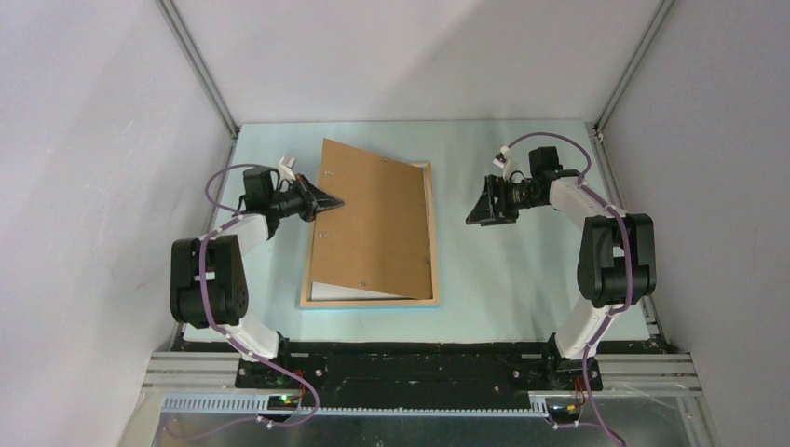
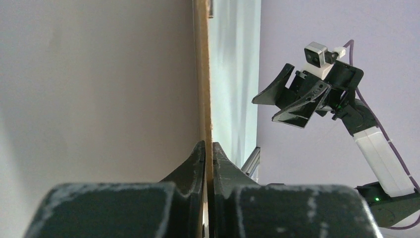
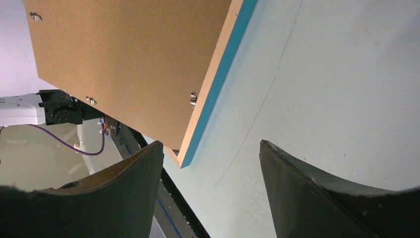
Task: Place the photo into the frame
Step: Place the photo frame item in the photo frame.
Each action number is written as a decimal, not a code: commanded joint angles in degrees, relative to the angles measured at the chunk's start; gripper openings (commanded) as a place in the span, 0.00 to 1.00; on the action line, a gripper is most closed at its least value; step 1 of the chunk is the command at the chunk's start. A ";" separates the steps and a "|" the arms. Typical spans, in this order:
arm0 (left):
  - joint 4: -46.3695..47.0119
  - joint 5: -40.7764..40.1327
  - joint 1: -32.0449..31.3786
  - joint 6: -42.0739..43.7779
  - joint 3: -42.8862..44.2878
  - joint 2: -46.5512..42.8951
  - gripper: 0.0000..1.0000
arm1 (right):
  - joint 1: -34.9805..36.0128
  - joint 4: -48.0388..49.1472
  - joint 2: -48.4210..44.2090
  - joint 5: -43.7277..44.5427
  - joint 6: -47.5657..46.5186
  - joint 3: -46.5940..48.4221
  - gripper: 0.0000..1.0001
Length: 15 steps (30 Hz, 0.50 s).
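Brown backing board (image 1: 373, 219) pinched by left tool (image 1: 333, 202) over frame (image 1: 433, 244)

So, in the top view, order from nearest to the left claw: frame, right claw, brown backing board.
1. Backing board: its left edge pinched in the left claw.
2. Frame: lying beneath the board.
3. Right claw: far right, open, apart.

This is a robotics lab test cell, not a lived-in room: a pale green table (image 1: 522, 270) is boxed in on three sides by plain white panels (image 1: 93, 140) held in bare aluminium struts (image 1: 197, 60). At the table's near edge the left arm (image 1: 210, 279) and the right arm (image 1: 615, 261) are bolted to a black base plate (image 1: 419, 365). Purple cables (image 1: 207, 194) loop along them, and slotted metal rails (image 1: 186, 382) run along that same edge.
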 commanded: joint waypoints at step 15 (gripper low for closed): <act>-4.02 2.82 -0.92 3.71 3.98 -1.45 0.12 | -0.28 0.06 0.60 0.10 -0.98 -0.18 0.75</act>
